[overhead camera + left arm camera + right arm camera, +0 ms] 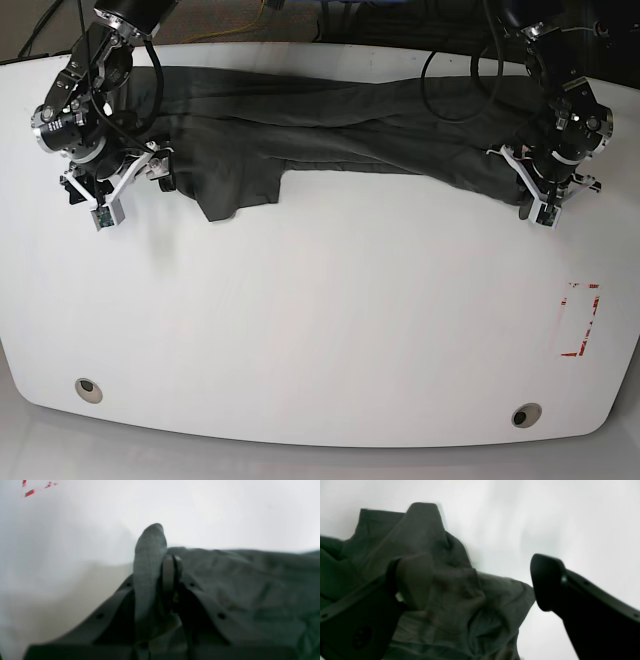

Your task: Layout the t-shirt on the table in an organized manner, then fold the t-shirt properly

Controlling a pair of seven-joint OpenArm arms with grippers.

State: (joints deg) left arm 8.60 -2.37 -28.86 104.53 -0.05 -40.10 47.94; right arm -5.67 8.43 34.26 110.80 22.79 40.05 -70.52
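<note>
Across the white table [320, 340], I'm stretching the t-shirt [340, 125]; left gripper [160, 562] is pinching its hem, right gripper [480, 580] gaping open, so I'm regrasping evenly.

1. The table [320, 330] is white and glossy.
2. The t-shirt [330, 125] lies stretched between both grippers.
3. A red tape mark [580, 320] sits below the left gripper [537, 192].
4. Two grommets [88, 390] sit well below both grippers.

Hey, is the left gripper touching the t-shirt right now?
Touching. The left wrist view shows the left gripper shut on a fold of the t-shirt, fabric pinched between its fingers.
</note>
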